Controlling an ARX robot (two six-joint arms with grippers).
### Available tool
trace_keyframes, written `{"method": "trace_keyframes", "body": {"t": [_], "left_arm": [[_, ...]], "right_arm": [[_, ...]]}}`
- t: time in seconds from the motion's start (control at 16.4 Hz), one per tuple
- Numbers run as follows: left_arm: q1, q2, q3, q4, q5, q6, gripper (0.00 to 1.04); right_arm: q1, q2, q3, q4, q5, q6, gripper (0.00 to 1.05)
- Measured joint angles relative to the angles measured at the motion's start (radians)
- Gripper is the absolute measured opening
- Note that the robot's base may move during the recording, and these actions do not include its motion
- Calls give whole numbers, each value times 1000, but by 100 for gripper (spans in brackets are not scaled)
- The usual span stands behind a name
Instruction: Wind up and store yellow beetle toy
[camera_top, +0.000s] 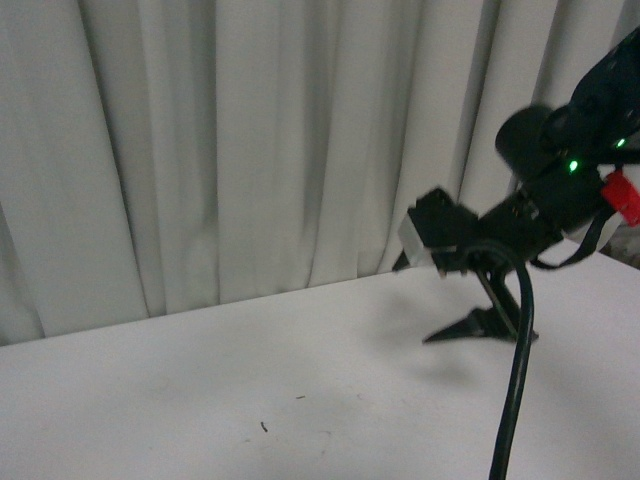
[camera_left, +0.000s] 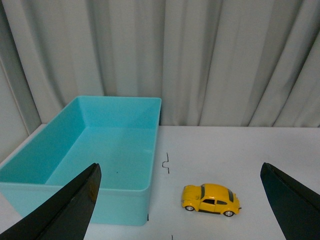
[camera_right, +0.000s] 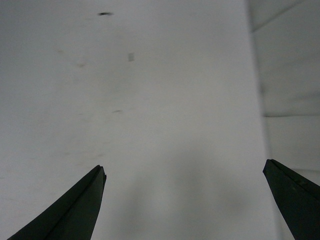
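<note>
1. The left gripper (camera_left: 179, 167) is spread wide. Its two dark fingers (camera_left: 70, 207) show at opposite edges of the left wrist view with a broad gap between them. Nothing is held and nothing touches either finger.
2. The beetle (camera_left: 211, 199) stands on its wheels on the white table (camera_left: 250, 150), side-on to the left wrist camera. It shows in the gap between the left fingers, clear of both, and lies nearer the one on the side away from the bin.
3. A teal bin (camera_left: 30, 192) sits open-topped on the table. The beetle is outside it, just beside its near corner and not touching its wall.
4. The right gripper (camera_right: 184, 164) is also spread wide. Its fingers (camera_right: 75, 212) are far apart over bare table (camera_right: 150, 100), with nothing between them and nothing gripped.
5. In the front view the right arm (camera_top: 560, 190) fills the upper right of the frame and angles down toward the table, with one finger tip close above the surface at right of centre. Whether it touches the table cannot be told.
6. A dark cable (camera_top: 515, 380) hangs from the arm to the lower right edge of the frame.
7. A pale curtain (camera_top: 250, 140) hangs behind the table.
</note>
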Motion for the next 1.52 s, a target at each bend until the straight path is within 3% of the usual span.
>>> {"method": "trace_keyframes", "body": {"t": [0.3, 0.43, 0.55, 0.61, 0.73, 0.85, 1.1, 1.52], "left_arm": [[0, 0, 0, 0, 0, 0, 98], [0, 0, 0, -1, 0, 0, 98], [0, 0, 0, 0, 0, 0, 98], [0, 0, 0, 0, 0, 0, 98], [0, 0, 0, 0, 0, 0, 98], [0, 0, 0, 0, 0, 0, 98], [0, 0, 0, 0, 0, 0, 98], [0, 0, 0, 0, 0, 0, 98]], "right_arm": [[3, -406, -161, 296, -120, 214, 98], [76, -638, -432, 785, 228, 644, 79], [159, -858, -692, 979, 479, 1141, 58], [174, -956, -797, 1019, 535, 1352, 45], [175, -1030, -919, 1056, 574, 1585, 24], [234, -1080, -1024, 1070, 632, 1656, 1], [259, -1382, -1244, 1004, 648, 1687, 2], [259, -1430, -1263, 973, 648, 1687, 2]]}}
